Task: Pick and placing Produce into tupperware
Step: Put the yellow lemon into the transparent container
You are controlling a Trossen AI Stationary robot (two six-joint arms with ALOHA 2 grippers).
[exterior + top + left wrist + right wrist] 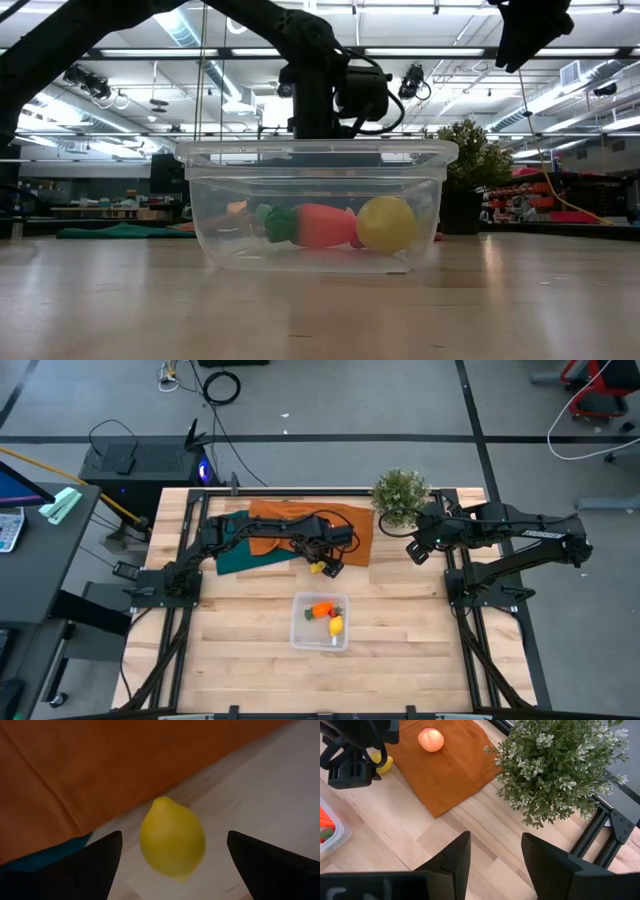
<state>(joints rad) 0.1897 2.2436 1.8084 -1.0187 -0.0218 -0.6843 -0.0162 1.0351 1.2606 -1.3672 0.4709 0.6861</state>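
Left tool (170,865): my fingers spread wide, empty | small yellow toy lemon (172,839) centred between them on the wooden surface (270,795), long axis crosswise to the way my fingers close, beside orange cloth (100,765) | right tool (495,857) open, waits far right.

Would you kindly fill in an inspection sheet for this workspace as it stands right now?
Surface: wooden table, orange cloth and teal cloth at the back.
Job's things: tupperware holds a carrot and a lemon; second lemon on the table by the orange cloth; peach on that cloth.
Clutter: potted plant at the back right.
Grippers: left gripper open around the second lemon; right gripper open, near the plant, holding nothing.
Cables: black cable coil on the floor.
Surroundings: desk to the left.
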